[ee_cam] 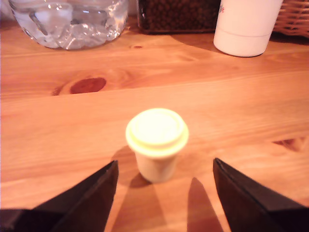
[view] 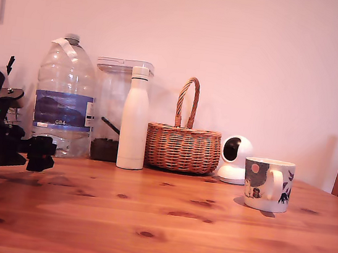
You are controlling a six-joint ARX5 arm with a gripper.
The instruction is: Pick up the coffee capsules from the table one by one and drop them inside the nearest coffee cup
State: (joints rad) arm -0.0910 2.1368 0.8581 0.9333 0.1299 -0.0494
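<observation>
Gripper (ee_cam: 164, 193), black, is hovering wide open and touching nothing; the cream-beige tapered coffee capsule (ee_cam: 157, 142) is standing rim-up on the orange-brown pine table (ee_cam: 231, 106), at twelve o'clock just beyond its fingertips.

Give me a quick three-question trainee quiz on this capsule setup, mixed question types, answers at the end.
1. True or false: the tool is shut on the capsule.
2. In the exterior view, what stands just left of the mug? A) basket B) white camera C) bottle
3. Fill in: the capsule stands on its ____ end, rim up.

Key: 1 false: the jaws are open, either side of the capsule. 2 B. 3 narrow.
</observation>
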